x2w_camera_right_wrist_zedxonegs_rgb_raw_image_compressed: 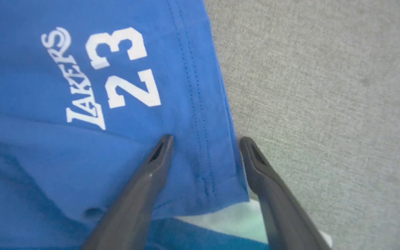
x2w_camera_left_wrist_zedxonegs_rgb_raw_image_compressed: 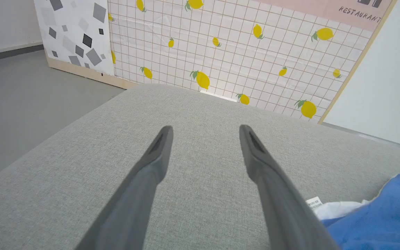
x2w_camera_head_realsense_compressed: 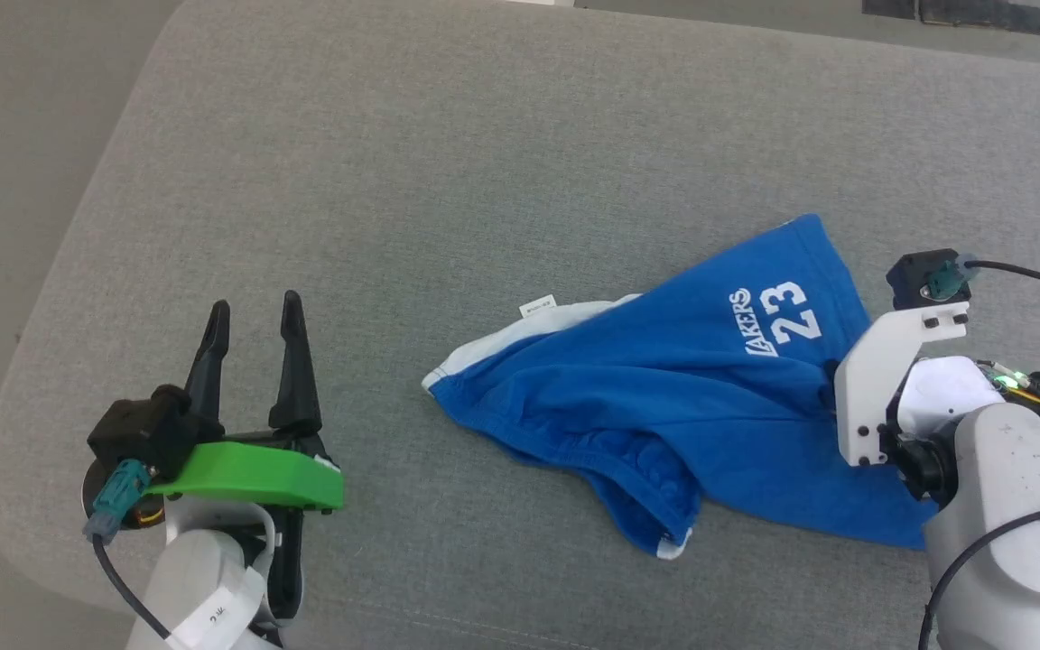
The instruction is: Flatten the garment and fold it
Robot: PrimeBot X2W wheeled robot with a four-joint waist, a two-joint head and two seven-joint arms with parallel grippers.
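Grey pad [x2w_camera_head_realsense_compressed: 484,135]: garment [x2w_camera_head_realsense_compressed: 628,397] hem between R gripper's fingers (jaws apart)

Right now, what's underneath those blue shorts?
The blue shorts lie crumpled on a grey cushioned surface, which shows all around them. By the right gripper, a white part peeks from under the blue hem. Anything else beneath is covered by the cloth.
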